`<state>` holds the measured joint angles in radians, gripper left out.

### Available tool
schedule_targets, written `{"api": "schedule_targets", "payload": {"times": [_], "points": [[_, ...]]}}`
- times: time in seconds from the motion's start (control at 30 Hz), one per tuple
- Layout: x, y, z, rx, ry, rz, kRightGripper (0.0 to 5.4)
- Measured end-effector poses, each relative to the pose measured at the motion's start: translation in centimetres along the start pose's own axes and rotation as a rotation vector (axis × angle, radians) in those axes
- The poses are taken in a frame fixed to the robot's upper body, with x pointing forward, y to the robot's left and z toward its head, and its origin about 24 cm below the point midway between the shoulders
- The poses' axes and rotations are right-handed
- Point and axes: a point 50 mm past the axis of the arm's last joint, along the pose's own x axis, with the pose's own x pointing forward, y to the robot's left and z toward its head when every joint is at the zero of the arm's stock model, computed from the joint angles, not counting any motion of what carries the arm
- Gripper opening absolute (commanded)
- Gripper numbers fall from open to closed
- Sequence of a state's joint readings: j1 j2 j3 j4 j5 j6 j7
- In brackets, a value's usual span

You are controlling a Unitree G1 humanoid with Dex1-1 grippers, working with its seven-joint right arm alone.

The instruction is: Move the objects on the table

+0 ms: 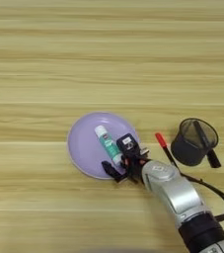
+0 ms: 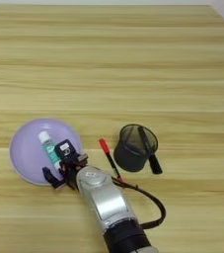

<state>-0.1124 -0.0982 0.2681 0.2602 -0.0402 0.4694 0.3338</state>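
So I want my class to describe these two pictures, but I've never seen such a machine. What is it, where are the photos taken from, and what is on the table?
Both pictures come from a twin camera on a humanoid robot's head, looking down; they show one scene from slightly shifted positions. The silver limb is its right arm, ending in a black two-fingered pincer. On the wooden table lies a lilac plate with a green glue stick on it. The pincer's fingers sit on either side of the stick's lower end; whether they grip it is unclear. To the right lies a pen with a red tip, and a black mesh cup stands beyond it.
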Motion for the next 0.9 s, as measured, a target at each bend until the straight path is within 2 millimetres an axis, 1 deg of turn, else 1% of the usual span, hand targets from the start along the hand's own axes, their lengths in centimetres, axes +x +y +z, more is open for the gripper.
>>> {"api": "schedule_targets", "payload": {"times": [0.13, 0.6, 0.9], "points": [[0.15, 0.13, -0.15, 0.0, 0.009, 0.002, 5.37], [0.34, 0.1, -0.2, -0.005, 0.007, 0.001, 5.37], [0.11, -0.64, -0.34, -0.038, 0.025, -0.026, 5.37]]}}
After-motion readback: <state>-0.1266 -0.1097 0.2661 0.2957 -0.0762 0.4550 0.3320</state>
